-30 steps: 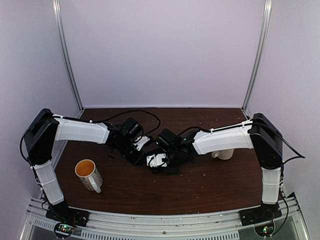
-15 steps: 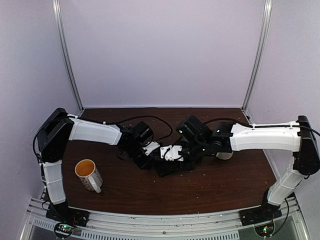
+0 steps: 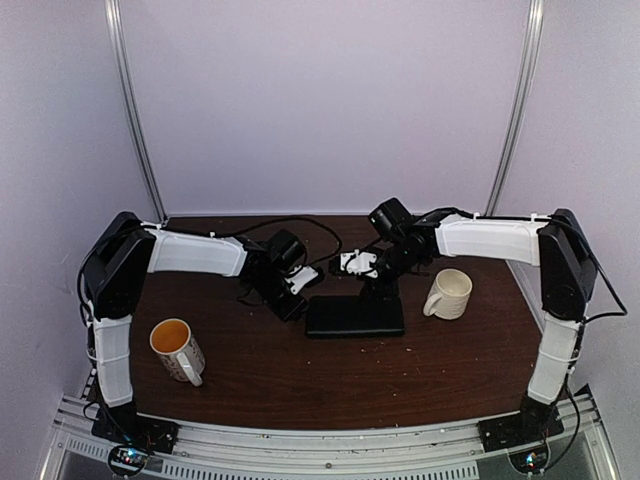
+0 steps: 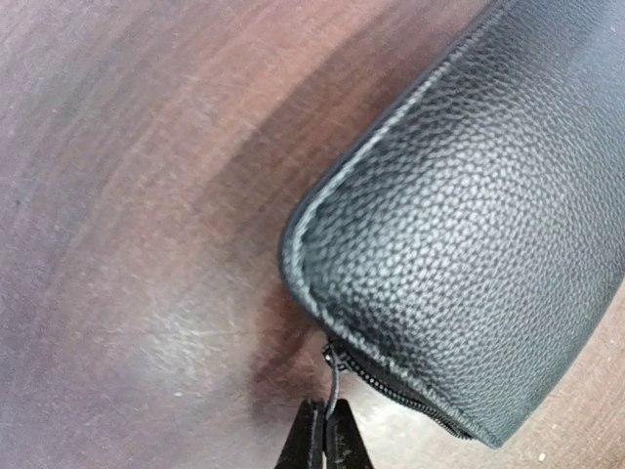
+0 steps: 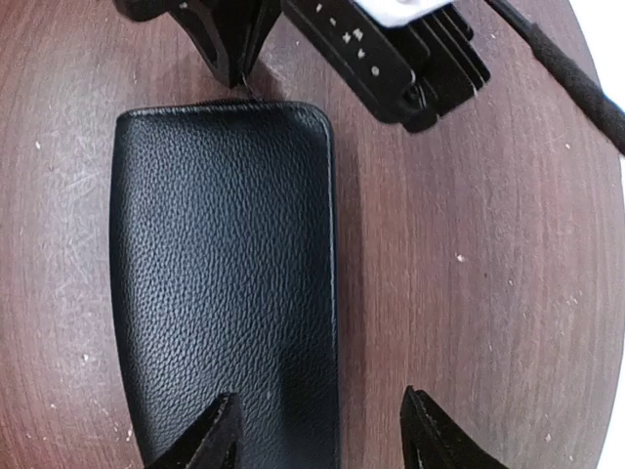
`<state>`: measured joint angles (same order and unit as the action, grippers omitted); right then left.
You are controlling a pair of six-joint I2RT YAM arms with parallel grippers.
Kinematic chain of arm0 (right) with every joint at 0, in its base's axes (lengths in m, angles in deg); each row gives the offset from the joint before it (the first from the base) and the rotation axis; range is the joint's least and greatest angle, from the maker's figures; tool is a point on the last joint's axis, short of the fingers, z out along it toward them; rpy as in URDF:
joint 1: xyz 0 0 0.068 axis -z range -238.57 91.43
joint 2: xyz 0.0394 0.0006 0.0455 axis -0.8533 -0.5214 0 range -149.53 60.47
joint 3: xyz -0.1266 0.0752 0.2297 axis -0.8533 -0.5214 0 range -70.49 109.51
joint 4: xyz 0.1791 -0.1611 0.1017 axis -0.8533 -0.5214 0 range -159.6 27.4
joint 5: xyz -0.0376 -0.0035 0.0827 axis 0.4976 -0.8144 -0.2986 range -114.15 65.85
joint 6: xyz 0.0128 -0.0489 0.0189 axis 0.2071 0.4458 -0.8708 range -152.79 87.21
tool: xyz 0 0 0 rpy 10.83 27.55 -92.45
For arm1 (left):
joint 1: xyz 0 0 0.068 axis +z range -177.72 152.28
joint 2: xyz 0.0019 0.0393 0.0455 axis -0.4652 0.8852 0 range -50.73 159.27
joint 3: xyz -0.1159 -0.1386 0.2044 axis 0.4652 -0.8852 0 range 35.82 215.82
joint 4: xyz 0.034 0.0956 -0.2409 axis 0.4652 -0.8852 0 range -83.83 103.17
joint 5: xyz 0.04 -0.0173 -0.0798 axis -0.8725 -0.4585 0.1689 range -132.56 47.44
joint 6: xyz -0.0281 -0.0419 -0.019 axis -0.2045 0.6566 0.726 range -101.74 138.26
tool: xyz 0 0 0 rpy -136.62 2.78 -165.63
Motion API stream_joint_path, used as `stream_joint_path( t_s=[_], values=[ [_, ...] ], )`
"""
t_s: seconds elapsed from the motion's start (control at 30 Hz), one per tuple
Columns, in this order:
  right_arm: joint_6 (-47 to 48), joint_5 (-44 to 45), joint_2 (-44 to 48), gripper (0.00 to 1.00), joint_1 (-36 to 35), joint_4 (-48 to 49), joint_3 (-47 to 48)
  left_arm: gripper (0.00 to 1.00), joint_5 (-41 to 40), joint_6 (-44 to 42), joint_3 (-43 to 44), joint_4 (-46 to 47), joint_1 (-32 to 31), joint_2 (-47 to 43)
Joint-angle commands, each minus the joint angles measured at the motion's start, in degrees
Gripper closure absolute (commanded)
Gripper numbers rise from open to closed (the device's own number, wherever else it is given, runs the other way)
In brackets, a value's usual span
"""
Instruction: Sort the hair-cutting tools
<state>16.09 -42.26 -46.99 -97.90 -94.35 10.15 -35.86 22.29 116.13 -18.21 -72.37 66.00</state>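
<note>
The black leather case [image 3: 355, 316] lies flat mid-table, zipped. My left gripper [image 3: 300, 305] is at its left end, shut on the thin zipper pull [image 4: 334, 386] at the case's corner [image 4: 469, 225]; its tips [image 4: 327, 440] pinch the pull. My right gripper [image 3: 385, 287] is open and empty over the case's right end. In the right wrist view it [image 5: 322, 430] straddles the far long edge of the case [image 5: 225, 274], one finger above the case, one above the table. The left gripper [image 5: 234, 54] shows at the top of that view. No scissors or hair clips are in view.
A white mug with an orange inside [image 3: 177, 348] stands front left. A cream mug [image 3: 448, 293] stands right of the case. Black cables [image 3: 290, 228] lie at the back of the brown table [image 3: 300, 385]. White walls and metal posts enclose it.
My right arm has swung back and to the right, off the middle of the case, which now shows fully. My left gripper has stayed at the case's left end.
</note>
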Motion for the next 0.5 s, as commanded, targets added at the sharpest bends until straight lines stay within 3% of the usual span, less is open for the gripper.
stream_joint_path(
  t_s=[0.0, 0.17, 0.2, 0.23, 0.47],
  values=[
    [-1.3, -7.4, -5.7, 0.44, 1.0, -9.6, 6.5, 1.0, -2.4, -1.4, 2.0, 0.0, 0.7, 1.2],
    [-3.4, -10.7, -12.2, 0.43, 1.4, -19.4, 15.6, 1.0, -2.2, -1.3, 2.0, 0.0, 0.7, 1.1],
    [-4.0, -11.1, -12.9, 0.15, 1.4, -21.3, 17.0, 1.0, -2.1, -1.2, 1.8, 0.0, 0.7, 0.9],
    [-4.8, -11.3, -13.0, 0.02, 1.3, -21.7, 17.4, 1.0, -2.2, -1.2, 1.7, 0.1, 0.7, 0.7],
    [-6.2, -12.5, -4.3, 0.0, 1.0, -13.4, 6.5, 1.0, -1.0, -1.4, 0.9, 1.4, 0.7, 0.7]
  ],
)
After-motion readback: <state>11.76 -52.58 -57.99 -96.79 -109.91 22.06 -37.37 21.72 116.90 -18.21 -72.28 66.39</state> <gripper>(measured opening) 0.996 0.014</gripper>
